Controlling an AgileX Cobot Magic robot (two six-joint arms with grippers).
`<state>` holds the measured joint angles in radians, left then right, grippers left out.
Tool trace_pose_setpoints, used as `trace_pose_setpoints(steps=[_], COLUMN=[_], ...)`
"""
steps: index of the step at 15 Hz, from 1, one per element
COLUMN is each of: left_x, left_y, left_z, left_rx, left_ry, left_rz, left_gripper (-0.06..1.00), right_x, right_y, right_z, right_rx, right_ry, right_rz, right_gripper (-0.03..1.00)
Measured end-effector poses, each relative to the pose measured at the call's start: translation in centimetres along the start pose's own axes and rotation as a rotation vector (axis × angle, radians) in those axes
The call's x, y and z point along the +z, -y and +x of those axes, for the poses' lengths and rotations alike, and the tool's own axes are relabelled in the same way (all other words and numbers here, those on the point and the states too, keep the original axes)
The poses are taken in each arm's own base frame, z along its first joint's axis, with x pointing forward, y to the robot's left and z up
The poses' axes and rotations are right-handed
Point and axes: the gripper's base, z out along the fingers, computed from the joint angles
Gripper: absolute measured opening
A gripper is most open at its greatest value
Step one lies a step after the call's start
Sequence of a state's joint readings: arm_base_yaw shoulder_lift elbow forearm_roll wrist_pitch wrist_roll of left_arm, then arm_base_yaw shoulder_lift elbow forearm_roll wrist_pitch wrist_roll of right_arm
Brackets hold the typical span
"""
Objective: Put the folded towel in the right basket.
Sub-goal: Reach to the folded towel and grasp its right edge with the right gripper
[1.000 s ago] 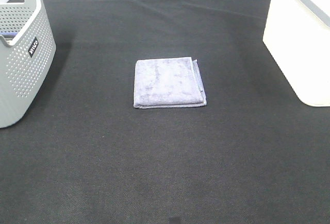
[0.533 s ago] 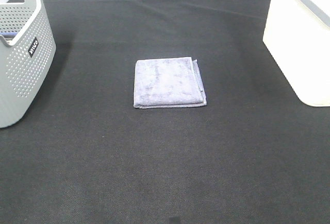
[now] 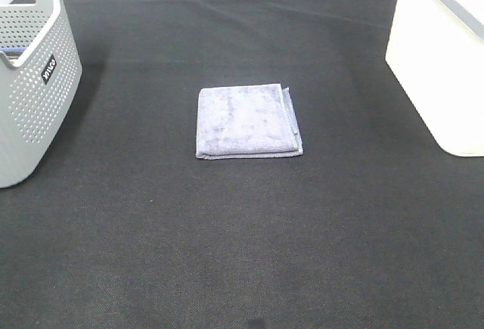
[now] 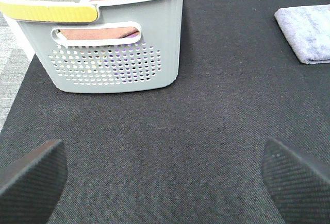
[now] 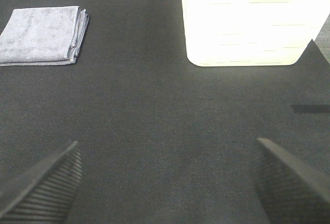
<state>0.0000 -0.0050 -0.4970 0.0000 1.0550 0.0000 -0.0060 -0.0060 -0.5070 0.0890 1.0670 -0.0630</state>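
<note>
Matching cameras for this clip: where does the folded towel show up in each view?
Exterior high: the folded towel at mid-picture, between the grey basket and the white basket.
Left wrist: the towel cut by the frame edge, apart from the grey basket.
Right wrist: most of the towel, cut by the left frame edge, apart from the white basket.
Shared landmark: the black mat under everything.

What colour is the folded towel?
The folded towel is pale lavender-grey; the exterior high view shows it best.

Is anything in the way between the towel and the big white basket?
No. Only bare black mat lies between the folded towel and the right basket. Nothing visible blocks the way.
</note>
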Motion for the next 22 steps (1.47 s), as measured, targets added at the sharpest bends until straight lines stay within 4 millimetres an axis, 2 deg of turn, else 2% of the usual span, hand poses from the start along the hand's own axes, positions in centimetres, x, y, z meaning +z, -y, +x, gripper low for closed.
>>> trace_pose_setpoints(steps=[22], left_x=[0.00], left_y=[0.00], left_z=[0.00], left_rx=[0.000], left_ry=[0.000], left_rz=[0.000], left_gripper=[0.97], right_x=[0.00], right_y=[0.00], right_z=[0.00], right_rx=[0.000], right_ry=[0.000], right_rz=[0.000], right_gripper=[0.83])
